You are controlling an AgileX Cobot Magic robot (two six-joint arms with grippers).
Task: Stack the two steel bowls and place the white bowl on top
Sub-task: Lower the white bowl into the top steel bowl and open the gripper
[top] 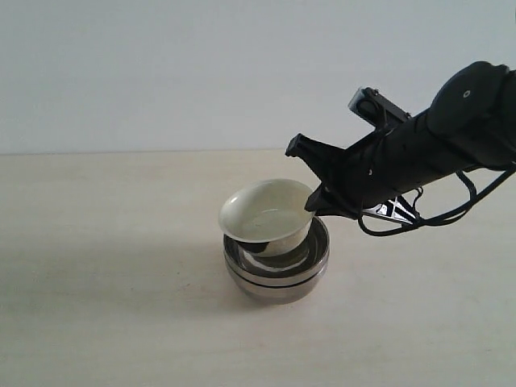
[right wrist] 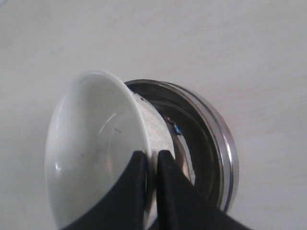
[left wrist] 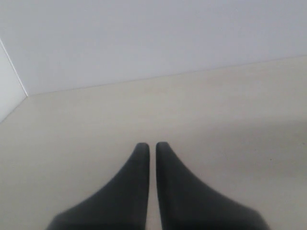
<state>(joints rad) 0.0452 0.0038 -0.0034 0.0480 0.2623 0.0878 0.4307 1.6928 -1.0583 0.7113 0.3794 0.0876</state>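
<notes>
right hand (right wrist: 152, 154) grips white bowl (right wrist: 91, 143), tilted

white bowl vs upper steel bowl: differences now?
Finish: white bowl is glossy cream-white; upper steel bowl is mirror-like metal.
Pose: white bowl is tilted, rim pinched by the right gripper; upper steel bowl sits level, nested in the lower steel bowl.
Width: white bowl looks slightly narrower than upper steel bowl.
Both are round.

Counted: two round, shiny stainless steel bowls (top: 282, 286), one nested in the other; one small cream-white glossy ceramic bowl (top: 266, 211); two black pincers, namely left pincer (left wrist: 152, 146) and right pincer (right wrist: 152, 160); one black robot arm (top: 435, 137) seen from outside; one pale beige surface (top: 97, 306).
</notes>
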